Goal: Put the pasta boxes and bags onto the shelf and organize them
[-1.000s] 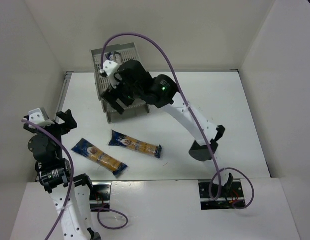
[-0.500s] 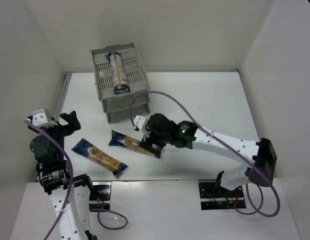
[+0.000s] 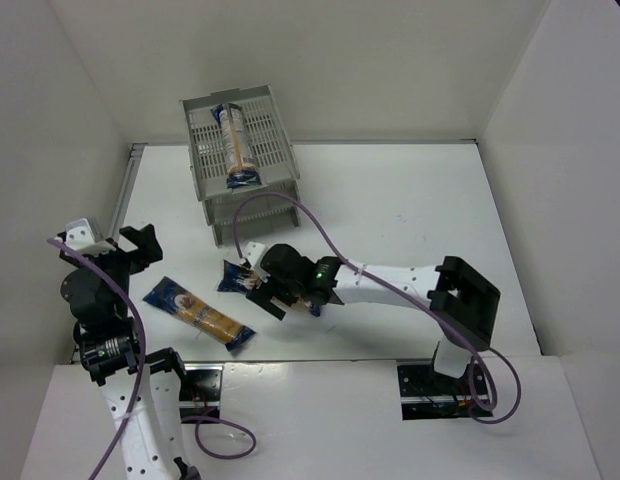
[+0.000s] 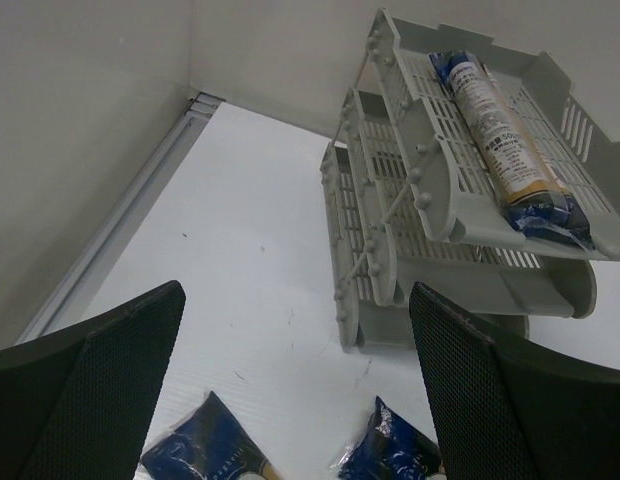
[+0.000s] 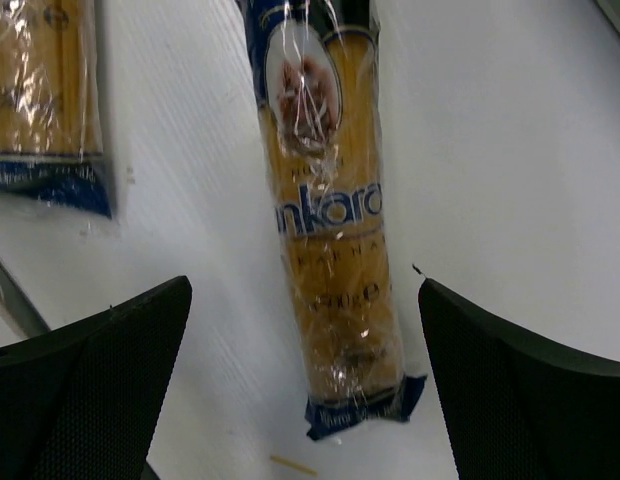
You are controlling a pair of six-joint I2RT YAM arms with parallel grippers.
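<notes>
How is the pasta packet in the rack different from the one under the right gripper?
The rack packet lies in the top tray of the rack; the table packet lies on the table under the open right gripper. The rack packet points away from the arms; the table packet runs slanted sideways. Both have dark blue ends and yellow pasta.

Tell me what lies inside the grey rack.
One pasta packet lies in the top tray of the rack. The lower trays are mostly covered, so their contents cannot be seen.
</notes>
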